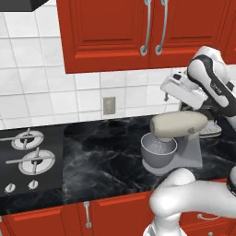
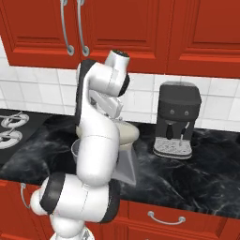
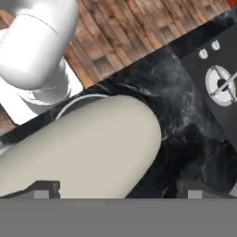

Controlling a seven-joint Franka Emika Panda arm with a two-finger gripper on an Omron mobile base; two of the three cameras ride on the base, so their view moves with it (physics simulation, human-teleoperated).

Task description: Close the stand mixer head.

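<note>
Claw (image 3: 115, 190): spread open just above mixer head (image 3: 88, 148); left base view shows bowl (image 1: 158, 150) beneath most clearly.

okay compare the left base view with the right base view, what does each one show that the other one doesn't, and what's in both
Left base view: the grey wall outlet on the white tiles, the stove's round white knobs, and the grey metal mixing bowl in clear sight under the mixer head.

Right base view: the dark coffee machine in full, standing on the counter to the mixer's right.

Both: the rounded cream-beige stand mixer head, the black marble counter, the red upper cabinets with silver handles, the stove burners and the white robot arm reaching over the mixer.
</note>
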